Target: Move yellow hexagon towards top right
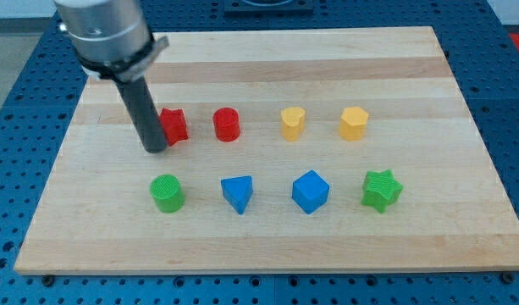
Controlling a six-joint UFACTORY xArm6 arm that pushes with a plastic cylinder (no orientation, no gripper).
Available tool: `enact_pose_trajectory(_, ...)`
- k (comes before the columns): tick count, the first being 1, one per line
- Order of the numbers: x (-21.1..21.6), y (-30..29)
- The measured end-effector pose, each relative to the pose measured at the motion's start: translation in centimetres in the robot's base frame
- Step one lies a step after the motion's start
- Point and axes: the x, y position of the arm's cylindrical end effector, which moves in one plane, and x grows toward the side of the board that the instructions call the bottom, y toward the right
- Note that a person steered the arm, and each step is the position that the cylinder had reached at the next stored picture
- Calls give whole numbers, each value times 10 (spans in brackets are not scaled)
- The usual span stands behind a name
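Wooden board (267, 237), light planks, lying on a blue perforated bench (13, 169). Eight blocks rest on the board in two rows.

Upper row, view's left to right: red star (173, 124), red cylinder (227, 124), yellow block (292, 123) of rounded form, yellow hexagon (354, 123).

Lower row, left to right: green cylinder (167, 192), blue triangle (238, 193), blue block (310, 191) of angular form, green star (381, 189).

All blocks stand apart from one another. My tip (155, 149) meets the board just left of the red star, touching or nearly so.

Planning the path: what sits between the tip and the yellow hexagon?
In the camera view, between my tip and the yellow hexagon lie the red star, red cylinder and another yellow block.
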Motion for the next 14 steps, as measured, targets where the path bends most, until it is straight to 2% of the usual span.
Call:
enact_pose_trajectory(1,15,46)
enact_pose_trajectory(3,9,180)
enact_pose_trajectory(4,9,202)
enact_pose_trajectory(6,4,238)
enact_pose_trajectory(9,-40,252)
enact_pose_trajectory(11,-40,278)
enact_pose_trajectory(14,-64,298)
